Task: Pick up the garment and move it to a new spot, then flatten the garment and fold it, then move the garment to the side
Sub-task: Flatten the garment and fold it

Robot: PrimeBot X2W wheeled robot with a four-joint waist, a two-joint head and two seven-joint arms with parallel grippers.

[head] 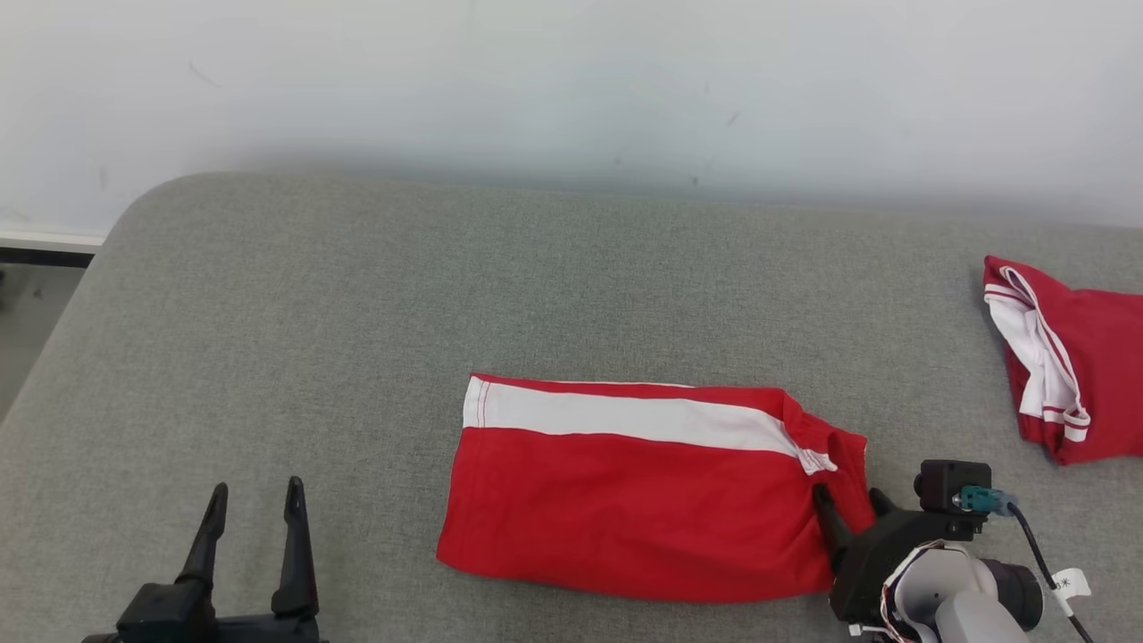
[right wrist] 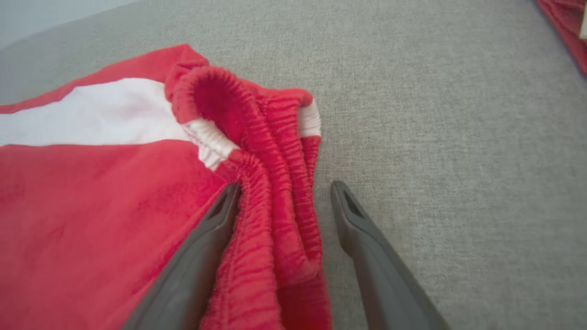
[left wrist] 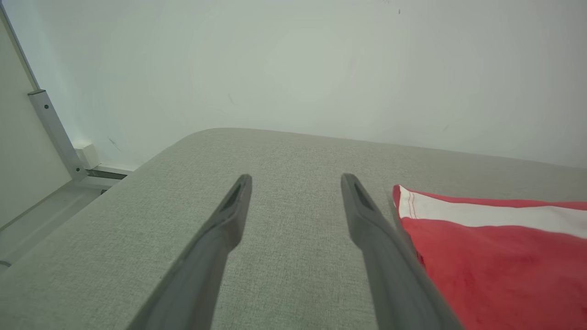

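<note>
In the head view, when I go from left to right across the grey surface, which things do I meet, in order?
left gripper → folded red garment → right gripper, open at the garment's waistband end → second red garment

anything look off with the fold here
The shorts lie mostly flat, but the waistband at their right end is bunched and curled up rather than squared with the fold. A second red garment lies rumpled at the far right edge.
</note>
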